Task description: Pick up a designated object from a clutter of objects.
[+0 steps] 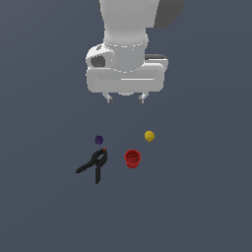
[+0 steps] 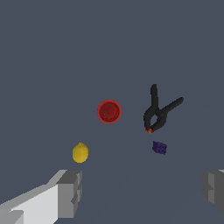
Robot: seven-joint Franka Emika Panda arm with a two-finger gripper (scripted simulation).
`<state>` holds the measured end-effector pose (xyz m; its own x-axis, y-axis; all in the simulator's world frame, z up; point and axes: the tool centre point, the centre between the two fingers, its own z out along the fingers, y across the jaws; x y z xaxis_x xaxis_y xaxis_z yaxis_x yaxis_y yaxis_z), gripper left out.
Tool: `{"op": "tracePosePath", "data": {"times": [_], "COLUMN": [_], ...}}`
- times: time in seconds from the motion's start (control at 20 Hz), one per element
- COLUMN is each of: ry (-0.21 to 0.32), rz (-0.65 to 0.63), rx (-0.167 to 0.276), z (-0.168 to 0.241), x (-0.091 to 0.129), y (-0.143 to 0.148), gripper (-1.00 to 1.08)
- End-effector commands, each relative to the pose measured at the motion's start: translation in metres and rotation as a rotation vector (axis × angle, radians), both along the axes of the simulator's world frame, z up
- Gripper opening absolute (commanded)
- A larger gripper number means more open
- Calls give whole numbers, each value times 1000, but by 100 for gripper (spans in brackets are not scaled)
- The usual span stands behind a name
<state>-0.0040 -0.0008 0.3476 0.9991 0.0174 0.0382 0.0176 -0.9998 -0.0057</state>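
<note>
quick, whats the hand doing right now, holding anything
Hand: open, holding nothing, up above the red cup.

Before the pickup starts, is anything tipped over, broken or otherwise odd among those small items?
Nothing stands out. The small red ribbed cup sits upright, apart from the black spring clamp, yellow ball and dark purple knobbly piece.

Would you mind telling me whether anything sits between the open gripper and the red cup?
Nothing visible does. The gripper hangs open above the red cup; the yellow ball, black clamp and purple piece lie apart from it.
</note>
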Motion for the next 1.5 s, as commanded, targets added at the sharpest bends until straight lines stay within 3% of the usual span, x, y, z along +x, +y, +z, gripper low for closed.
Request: {"op": "tracePosePath", "data": {"times": [0.0,0.85,1.45], "ry": [0,-6,8], "rz": [0,9,-128], "rx": [0,-11,-4], "z": [0,-10,-81], "x": [0,3,33], "y": [0,-12,1], "gripper": [100,100,100]}}
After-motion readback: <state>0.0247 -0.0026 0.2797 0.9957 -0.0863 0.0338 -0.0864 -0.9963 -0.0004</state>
